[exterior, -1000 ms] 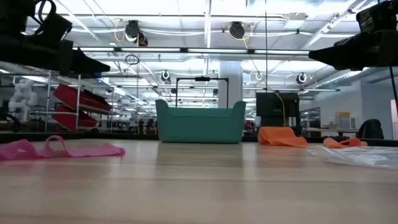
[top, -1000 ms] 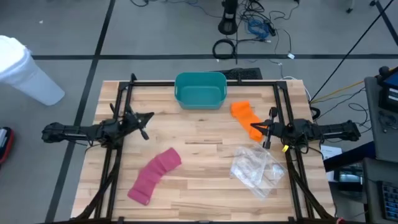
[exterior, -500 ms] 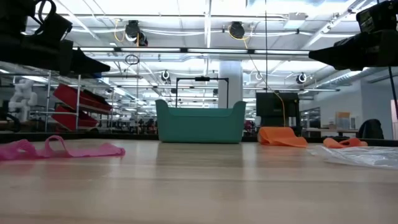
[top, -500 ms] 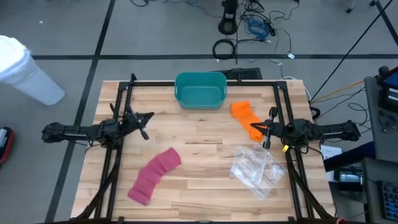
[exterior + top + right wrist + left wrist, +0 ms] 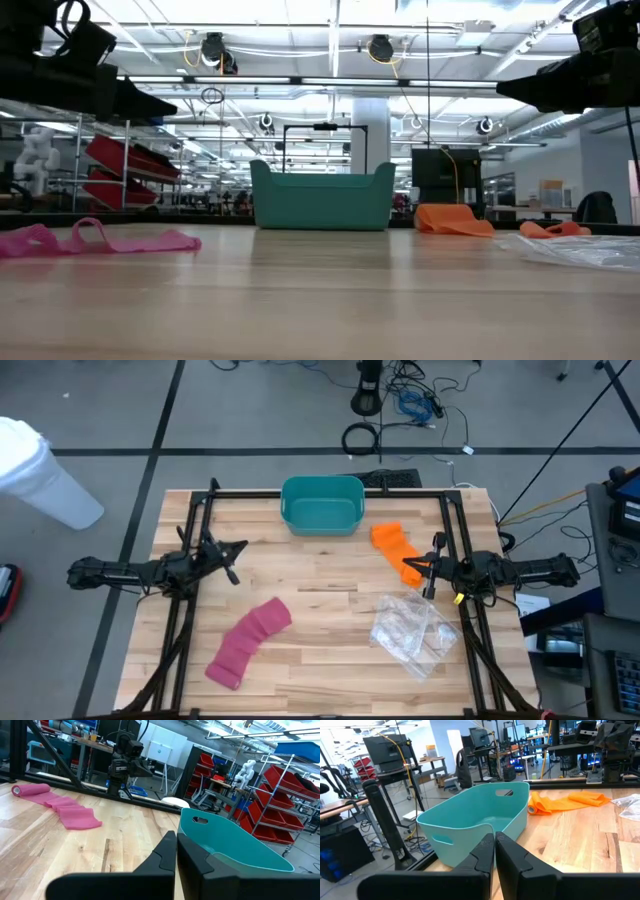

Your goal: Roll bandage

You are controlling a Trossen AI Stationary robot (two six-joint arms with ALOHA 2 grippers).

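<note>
Spanning most of the high view, the wooden desk [image 5: 330,660] is framed by a black rail structure, and both arms are held raised along its sides, apparently a resting pose with no rolling yet begun. Next in size, the teal bin [image 5: 321,504] is set at twelve o'clock on the desk, open side up; it is judged to be the place where finished rolls would be dropped. A crumpled clear plastic bag [image 5: 409,631] lies at about four o'clock, possibly discarded wrapping.

Two bandages are laid out flat and unrolled. The pink bandage [image 5: 248,640] is stretched at about seven o'clock, with one end already curled into a small roll, as seen in the right wrist view. The orange bandage [image 5: 396,549] is spread at about two o'clock, just beside the right arm. Each strip lies within easy reach of one arm, which would suit a two-armed rolling job.

The left gripper [image 5: 229,559] is held at nine o'clock, pointing inward, its fingers [image 5: 482,855] pressed together on nothing. The right gripper [image 5: 428,571] is held at three o'clock, close to the orange bandage's near end without gripping it, its fingers [image 5: 165,854] likewise pressed together and empty.

No brand, label or legible writing can be made out on any item.
</note>
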